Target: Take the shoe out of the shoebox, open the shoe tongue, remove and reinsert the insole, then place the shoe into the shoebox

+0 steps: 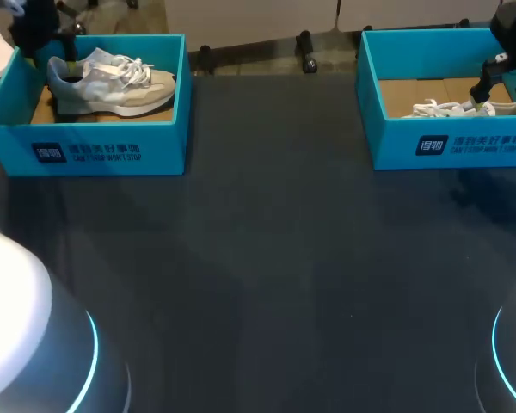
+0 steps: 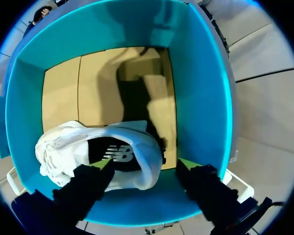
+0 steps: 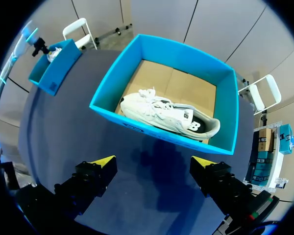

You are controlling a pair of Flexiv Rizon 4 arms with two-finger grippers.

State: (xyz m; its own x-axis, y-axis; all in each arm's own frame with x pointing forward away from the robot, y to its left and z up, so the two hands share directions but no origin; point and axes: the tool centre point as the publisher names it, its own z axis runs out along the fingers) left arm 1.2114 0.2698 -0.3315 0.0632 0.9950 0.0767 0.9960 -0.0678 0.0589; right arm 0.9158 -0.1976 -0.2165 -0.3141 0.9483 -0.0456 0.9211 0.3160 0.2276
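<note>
A grey and white shoe (image 1: 112, 82) lies in the left blue shoebox (image 1: 103, 146). In the left wrist view my left gripper (image 2: 146, 165) hangs over that shoebox (image 2: 201, 112), open, its fingers straddling the heel of the shoe (image 2: 112, 152). One yellow tip is at the shoe's collar; the other stands clear of the heel. A second white shoe (image 3: 171, 117) lies on its sole in the right shoebox (image 3: 112, 78). My right gripper (image 3: 152, 161) is held high over the table on the near side of that box, open and empty. In the head view it (image 1: 492, 82) shows over the right shoebox (image 1: 464, 142).
The two shoeboxes stand at the far left and far right of the dark table (image 1: 267, 258). The left shoebox (image 3: 51, 73) shows small in the right wrist view, far across the table. The base of each arm fills a near corner of the head view.
</note>
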